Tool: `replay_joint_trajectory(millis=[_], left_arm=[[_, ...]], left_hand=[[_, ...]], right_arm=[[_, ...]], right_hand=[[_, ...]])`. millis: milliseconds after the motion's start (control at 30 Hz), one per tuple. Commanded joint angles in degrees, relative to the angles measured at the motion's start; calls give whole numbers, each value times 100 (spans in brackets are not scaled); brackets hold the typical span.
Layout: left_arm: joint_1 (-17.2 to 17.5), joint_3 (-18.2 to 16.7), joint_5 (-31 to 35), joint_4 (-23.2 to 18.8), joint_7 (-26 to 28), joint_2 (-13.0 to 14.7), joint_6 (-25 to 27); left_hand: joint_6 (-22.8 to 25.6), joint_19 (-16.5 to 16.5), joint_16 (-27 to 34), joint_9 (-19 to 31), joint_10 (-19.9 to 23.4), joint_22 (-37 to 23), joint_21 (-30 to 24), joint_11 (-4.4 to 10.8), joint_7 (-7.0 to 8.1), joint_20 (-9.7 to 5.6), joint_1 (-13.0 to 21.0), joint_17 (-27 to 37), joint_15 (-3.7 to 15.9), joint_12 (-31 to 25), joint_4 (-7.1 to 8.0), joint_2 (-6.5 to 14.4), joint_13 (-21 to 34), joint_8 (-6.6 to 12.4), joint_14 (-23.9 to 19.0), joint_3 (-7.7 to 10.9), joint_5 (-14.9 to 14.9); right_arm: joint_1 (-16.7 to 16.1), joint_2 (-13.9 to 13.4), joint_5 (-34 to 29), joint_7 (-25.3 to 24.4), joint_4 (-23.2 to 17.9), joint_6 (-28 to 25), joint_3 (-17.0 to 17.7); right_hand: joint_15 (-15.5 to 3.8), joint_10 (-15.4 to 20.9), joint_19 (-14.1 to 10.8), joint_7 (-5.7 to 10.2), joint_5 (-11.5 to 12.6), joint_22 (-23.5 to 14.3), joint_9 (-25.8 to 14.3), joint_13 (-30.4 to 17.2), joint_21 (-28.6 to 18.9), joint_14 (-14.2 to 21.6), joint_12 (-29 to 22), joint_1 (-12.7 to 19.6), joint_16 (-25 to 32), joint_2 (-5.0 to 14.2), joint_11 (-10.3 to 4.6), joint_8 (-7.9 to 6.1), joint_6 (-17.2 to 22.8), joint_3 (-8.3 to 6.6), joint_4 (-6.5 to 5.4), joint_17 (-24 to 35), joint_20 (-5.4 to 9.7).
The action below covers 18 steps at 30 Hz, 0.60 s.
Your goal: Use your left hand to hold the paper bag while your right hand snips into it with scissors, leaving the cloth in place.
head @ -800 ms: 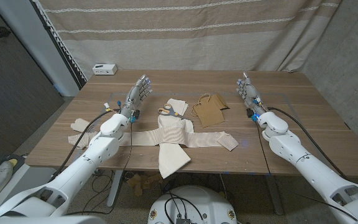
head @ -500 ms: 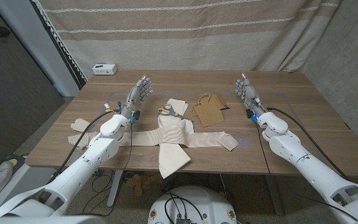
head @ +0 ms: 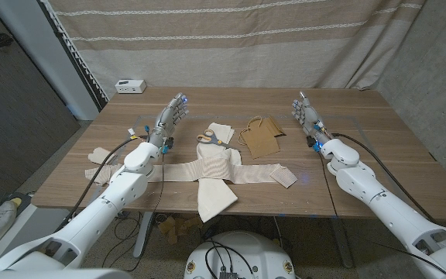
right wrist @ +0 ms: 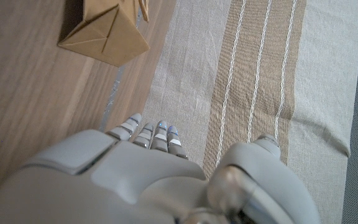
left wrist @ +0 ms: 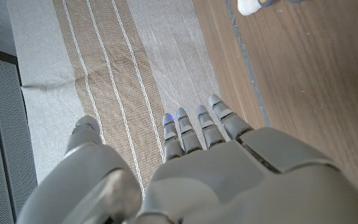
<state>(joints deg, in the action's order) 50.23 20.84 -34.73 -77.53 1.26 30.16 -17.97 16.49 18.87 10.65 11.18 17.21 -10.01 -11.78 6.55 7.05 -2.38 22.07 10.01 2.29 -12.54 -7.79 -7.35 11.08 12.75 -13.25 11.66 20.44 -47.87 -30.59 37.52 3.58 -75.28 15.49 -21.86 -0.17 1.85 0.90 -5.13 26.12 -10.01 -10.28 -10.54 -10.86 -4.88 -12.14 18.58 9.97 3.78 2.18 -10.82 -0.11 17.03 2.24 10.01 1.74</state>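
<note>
Nearest you, the cream cloth (head: 211,172) drapes over the desk's (head: 378,139) front edge at its middle; leave it be. On its far end lie the scissors (head: 210,139), and beside them, toward the right, the brown paper bag (head: 260,137) lies flat mid-desk. It looks light and thin, apt to slide and crumple, so pin a flat panel near an edge. Your left hand (head: 173,116) and right hand (head: 306,113) hover spread and empty, either side.
</note>
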Motion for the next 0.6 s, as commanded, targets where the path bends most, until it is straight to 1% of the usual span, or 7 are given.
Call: replay_joint_trajectory(millis=[33,67,267,333,367,467,600], left_arm=[[24,48,428,-206,218,191,-98],[28,49,441,-214,208,207,-106],[64,54,580,-217,247,253,-213],[68,85,769,-216,352,278,-271],[65,106,840,-219,364,296,-291],[59,151,942,-191,353,284,-392],[90,201,1124,-223,396,331,-439]], left_hand=[[105,209,48,-2,84,-30,-90,11,-46,-563,113,8,806,-42,-38,15,5,38,-85,24,55],[135,226,53,-3,110,-33,-93,-14,-49,-568,126,8,810,-49,-43,13,6,44,-106,25,60],[186,263,59,-3,137,-37,-101,14,-53,-574,148,9,832,-52,-50,9,6,54,-145,25,69],[303,435,95,-5,333,-49,-149,103,-86,-675,193,12,903,-104,-59,1,6,70,-317,20,91],[418,465,88,-6,392,-54,-151,85,-82,-685,213,12,921,-115,-62,-2,6,101,-344,18,99],[433,497,87,-7,432,-56,-159,98,-83,-692,225,12,932,-123,-64,-6,6,98,-364,16,104],[462,492,68,-8,383,-57,-148,142,-66,-717,243,12,956,-93,-69,-17,6,96,-349,12,114]], right_arm=[[-56,-164,-93,-302,-383,-514,-19],[-60,-189,-126,-355,-423,-576,-32],[-98,-199,-80,-308,-435,-539,-6],[-117,-207,-75,-305,-438,-513,8],[-124,-222,-101,-299,-434,-485,4],[-155,-270,-128,-367,-503,-561,6],[-148,-285,-112,-283,-469,-534,3]], right_hand=[[32,25,45,-82,30,-12,-21,-15,-12,-14,-38,42,35,34,71,-41,49,4,-3,10,-2],[32,27,44,-84,30,-12,-21,-15,-12,-13,-39,42,36,35,72,-41,49,3,-3,10,-8],[34,31,57,-84,30,-11,-21,-15,-7,-11,-40,40,37,42,72,-38,47,2,-6,10,-33],[34,28,68,-84,30,-11,-21,-15,-3,-17,-38,39,35,45,72,-38,47,1,-7,10,-40],[34,30,71,-86,30,-11,-21,-15,-2,-19,-39,40,34,46,73,-38,49,1,-7,10,-40],[37,23,80,-79,31,-10,-21,-15,1,-22,-36,43,33,54,72,-36,45,-3,-7,10,-39],[13,16,92,-80,33,-9,-21,-15,4,-29,-33,50,32,57,58,-34,43,-5,-4,10,-22]])
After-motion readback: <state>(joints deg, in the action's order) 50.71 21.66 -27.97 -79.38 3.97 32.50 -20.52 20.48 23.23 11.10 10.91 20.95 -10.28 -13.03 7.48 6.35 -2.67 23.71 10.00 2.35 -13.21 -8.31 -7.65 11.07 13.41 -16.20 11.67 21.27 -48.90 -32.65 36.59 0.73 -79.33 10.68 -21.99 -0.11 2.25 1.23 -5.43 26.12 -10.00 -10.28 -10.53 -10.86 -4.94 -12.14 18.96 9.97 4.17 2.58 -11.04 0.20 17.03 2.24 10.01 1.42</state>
